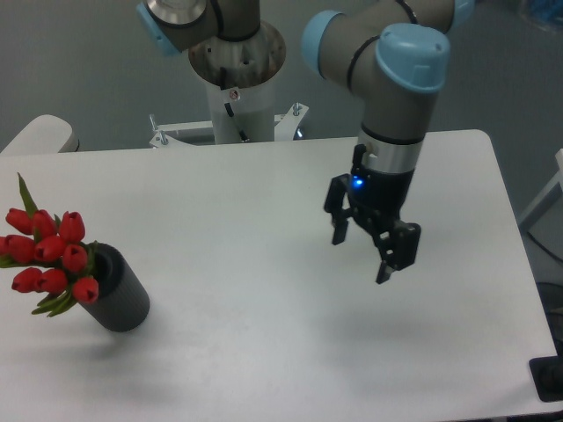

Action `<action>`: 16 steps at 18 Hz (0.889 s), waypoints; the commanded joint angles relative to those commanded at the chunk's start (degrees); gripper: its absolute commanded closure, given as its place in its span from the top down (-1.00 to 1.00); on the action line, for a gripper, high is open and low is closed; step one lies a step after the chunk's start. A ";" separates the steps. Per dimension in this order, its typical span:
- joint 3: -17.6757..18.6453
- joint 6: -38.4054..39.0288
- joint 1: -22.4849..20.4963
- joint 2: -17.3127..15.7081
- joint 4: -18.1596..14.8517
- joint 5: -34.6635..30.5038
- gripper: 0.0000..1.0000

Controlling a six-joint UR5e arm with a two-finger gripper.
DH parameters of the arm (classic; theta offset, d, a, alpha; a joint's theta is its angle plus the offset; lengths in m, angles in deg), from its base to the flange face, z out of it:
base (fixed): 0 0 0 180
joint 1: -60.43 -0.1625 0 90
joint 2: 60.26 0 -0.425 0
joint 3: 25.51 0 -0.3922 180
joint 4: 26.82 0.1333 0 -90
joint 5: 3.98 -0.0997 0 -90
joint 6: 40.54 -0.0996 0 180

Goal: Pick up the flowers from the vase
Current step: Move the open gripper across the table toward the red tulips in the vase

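Note:
The flowers point(50, 255) are a tight bunch of red tulip buds with green leaves, one pointed leaf sticking up at the far left. They stick out of the dark grey ribbed vase point(120, 297), which stands tilted at the table's front left. My gripper point(362, 258) hangs over the table's right half, far to the right of the vase. Its two black fingers are spread apart with nothing between them.
The white table point(264, 220) has its right edge near the gripper and its front edge below the vase. The arm's base column point(237, 79) stands behind the table's far edge. A grey chair back point(40, 136) shows at the far left.

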 joint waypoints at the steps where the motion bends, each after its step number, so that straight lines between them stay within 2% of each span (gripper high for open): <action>1: 1.05 0.88 0.00 -0.61 -0.09 2.20 1.00; 3: 3.86 4.12 0.35 -2.02 0.00 7.03 1.00; 6: 6.77 7.21 0.53 -2.46 1.14 16.51 1.00; 10: 13.44 8.36 0.79 -4.31 3.51 26.89 1.00; 13: 16.18 9.32 3.24 -5.54 4.57 27.88 1.00; 16: 16.53 14.41 5.09 -5.72 5.01 28.15 1.00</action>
